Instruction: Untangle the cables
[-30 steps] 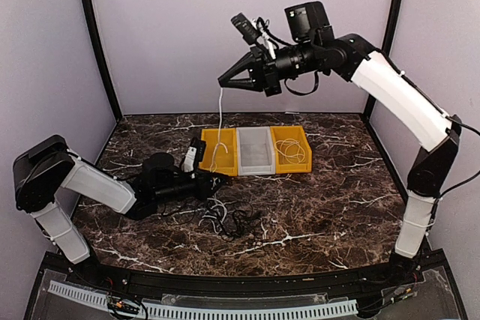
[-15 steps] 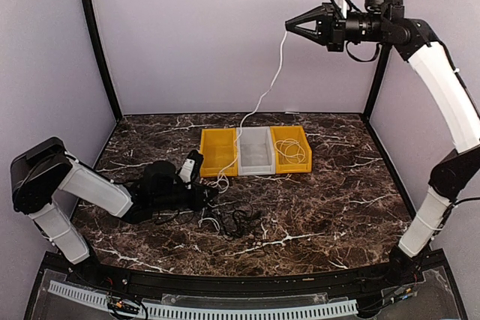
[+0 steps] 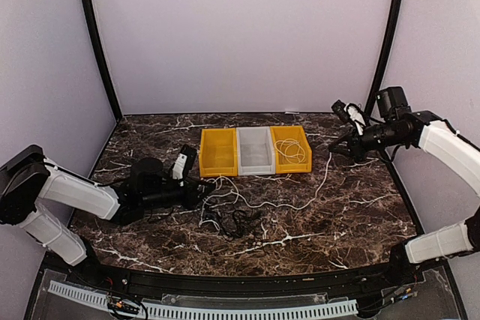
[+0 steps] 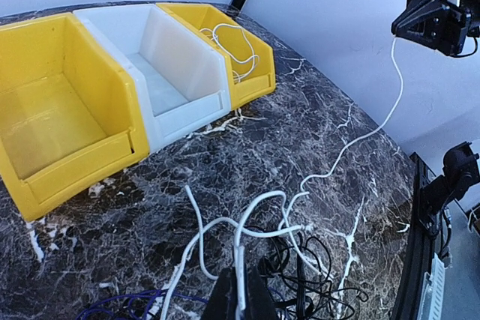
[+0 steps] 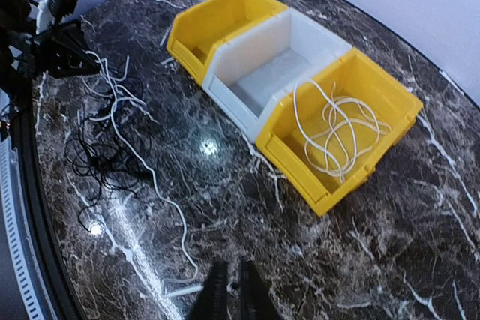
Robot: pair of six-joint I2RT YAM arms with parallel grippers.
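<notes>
One white cable (image 3: pixel 289 206) runs across the table from the tangle to the right. My left gripper (image 3: pixel 204 188) is held low above the table, shut on this cable beside the tangle; the wrist view shows the cord pinched between its tips (image 4: pixel 241 301). My right gripper (image 3: pixel 335 148) is shut on the cable's far end well above the table, and the cord (image 5: pixel 154 181) trails from beside its tips (image 5: pixel 231 290). The black cables (image 3: pixel 241 222) lie in a loose knot (image 4: pixel 326 282) under the white loops. A second white cable (image 3: pixel 291 151) lies coiled in the right yellow bin (image 5: pixel 300 162).
Three bins stand in a row behind the tangle: a yellow one (image 3: pixel 217 171), a white one (image 3: pixel 255 171), and the yellow one with the cord (image 3: pixel 294 169). A blue cord (image 4: pixel 112 306) shows by my left gripper. Walls close off the back and sides.
My right arm swung from high up down to the right side of the table, drawing the white cable out to the right. My left gripper closed on that cable beside the tangle.
</notes>
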